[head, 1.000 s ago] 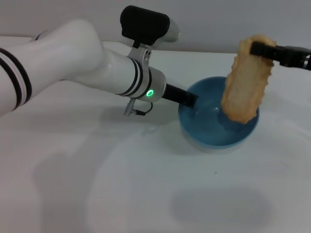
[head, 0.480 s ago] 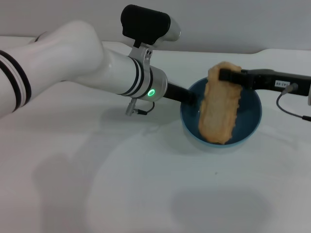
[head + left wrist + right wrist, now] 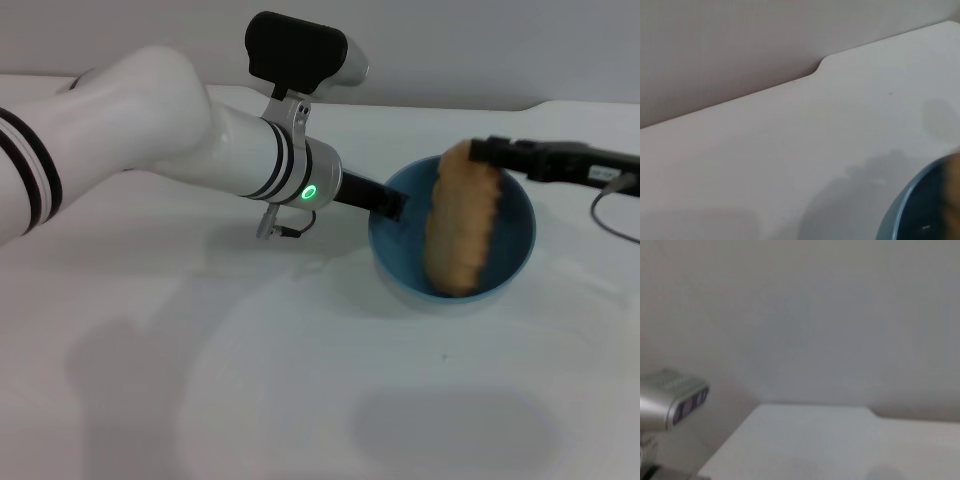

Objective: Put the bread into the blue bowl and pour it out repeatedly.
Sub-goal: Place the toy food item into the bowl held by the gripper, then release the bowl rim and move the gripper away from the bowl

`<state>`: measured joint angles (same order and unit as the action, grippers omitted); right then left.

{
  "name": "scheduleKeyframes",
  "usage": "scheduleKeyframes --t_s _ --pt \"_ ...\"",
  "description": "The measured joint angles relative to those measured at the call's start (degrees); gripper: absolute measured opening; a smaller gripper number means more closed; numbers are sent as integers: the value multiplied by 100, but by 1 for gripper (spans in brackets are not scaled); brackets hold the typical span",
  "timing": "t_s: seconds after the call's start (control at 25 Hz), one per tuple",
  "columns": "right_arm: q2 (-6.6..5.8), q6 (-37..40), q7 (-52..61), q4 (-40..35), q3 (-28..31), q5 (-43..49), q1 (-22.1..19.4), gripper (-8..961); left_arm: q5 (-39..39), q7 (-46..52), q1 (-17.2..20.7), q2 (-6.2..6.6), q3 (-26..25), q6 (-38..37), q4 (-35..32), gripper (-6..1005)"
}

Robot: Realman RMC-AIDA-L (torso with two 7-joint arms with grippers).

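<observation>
While a plain grey wall closed off the room behind it, the smooth white desk ran forward from a far edge that stepped at a rounded notch, and carried soft shadows near its front edge. The round, deep, light-blue plastic bowl sat right of the desk's middle, nearer the far edge than the front one. The left gripper reached in from the desk's left side on its white, black-banded arm, a green light glowing at the wrist; its dark fingers pinched the bowl's left rim, one tip showing inside the wall. The right gripper came in from the right edge, level above the bowl, its black fingers opening at the top end of the elongated orange-tan ridged toy loaf of bread. That loaf hung upright with its lower end down inside the bowl; whether it touched the bottom could not be told.
</observation>
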<state>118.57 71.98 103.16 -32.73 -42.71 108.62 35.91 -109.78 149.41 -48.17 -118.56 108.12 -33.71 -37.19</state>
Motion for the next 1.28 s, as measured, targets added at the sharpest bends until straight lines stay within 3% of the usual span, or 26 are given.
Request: scheduleKeyframes --t_s 0.36,0.48,0.72,0.96,1.28 --pt "-21 51 -8 -716 17 -865 -624 383 -32 0 -62 15 -23 69 48 -2" --pt "-33 2 -36 -1021 69 -1318 -991 383 -190 -5 -238 33 2 -30 101 -2" --pt "-115 -105 -71 -922 453 -1388 -1369 383 -473 67 -700 30 -44 -701 214 -2" --pt "-89 -116 -101 -906 591 -1379 -1538 383 -449 109 -858 -27 7 -858 206 -2" --pt "-75 -132 -177 -817 589 -1379 -1497 383 -455 218 -671 -30 105 -792 231 -2"
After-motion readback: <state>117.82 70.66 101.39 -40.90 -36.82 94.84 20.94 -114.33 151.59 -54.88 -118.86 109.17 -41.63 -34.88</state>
